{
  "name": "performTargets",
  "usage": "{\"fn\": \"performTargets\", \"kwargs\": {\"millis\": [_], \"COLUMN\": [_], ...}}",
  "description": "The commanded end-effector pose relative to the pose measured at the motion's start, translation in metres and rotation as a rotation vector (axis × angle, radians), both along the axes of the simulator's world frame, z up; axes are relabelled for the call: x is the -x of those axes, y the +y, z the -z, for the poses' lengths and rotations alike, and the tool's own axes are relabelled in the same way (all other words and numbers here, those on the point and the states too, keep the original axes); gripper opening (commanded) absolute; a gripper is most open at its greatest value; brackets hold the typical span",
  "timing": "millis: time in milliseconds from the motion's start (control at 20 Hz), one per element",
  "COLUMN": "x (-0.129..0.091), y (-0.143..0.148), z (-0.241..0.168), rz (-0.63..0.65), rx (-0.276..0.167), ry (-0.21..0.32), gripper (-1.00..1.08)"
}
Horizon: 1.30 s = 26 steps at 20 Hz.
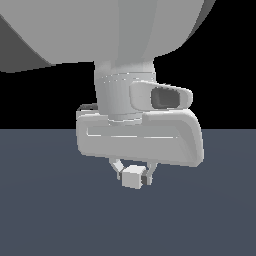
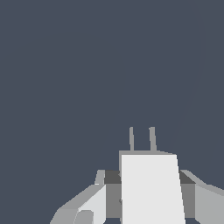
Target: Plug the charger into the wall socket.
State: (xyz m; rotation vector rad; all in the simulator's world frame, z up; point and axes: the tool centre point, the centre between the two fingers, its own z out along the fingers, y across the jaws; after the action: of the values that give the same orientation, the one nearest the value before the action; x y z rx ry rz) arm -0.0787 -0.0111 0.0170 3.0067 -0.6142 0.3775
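Exterior view, centre frame: the claw (image 1: 133, 176) is clamped on the white charger (image 1: 132, 177), held above the dark tabletop (image 1: 50, 210); wrist view shows its two prongs (image 2: 141, 139) sticking out.

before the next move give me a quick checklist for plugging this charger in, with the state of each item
1. Small white cube-like charger held in the hand: ok, the fingers sit against both its sides.
2. Two thin grey prongs free and pointing away from the hand: ok in the wrist view.
3. Wall socket in sight: not ok, neither view shows it.
4. Prongs lined up with the socket holes: cannot tell.
5. Path ahead free: cannot tell, only the plain dark grey floor shows.
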Motion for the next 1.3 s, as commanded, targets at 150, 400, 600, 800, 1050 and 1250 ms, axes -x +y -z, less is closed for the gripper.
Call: {"fn": "performTargets", "kwargs": {"millis": [150, 400, 600, 800, 1050, 1250], "x": [-0.01, -0.023, -0.037, -0.051, -0.069, -0.082], "y": [-0.01, -0.021, -0.03, -0.037, -0.044, -0.048], "z": [-0.01, -0.022, -0.034, -0.046, -0.059, -0.069], "rz": [-0.063, -0.148, -0.229, -0.307, -0.404, -0.47], "rx": [0.002, 0.003, 0.004, 0.004, 0.003, 0.001], "ry": [-0.002, -0.003, -0.004, -0.005, -0.004, -0.004], "gripper": [-1.0, -1.0, -1.0, -1.0, -1.0, -1.0]}}
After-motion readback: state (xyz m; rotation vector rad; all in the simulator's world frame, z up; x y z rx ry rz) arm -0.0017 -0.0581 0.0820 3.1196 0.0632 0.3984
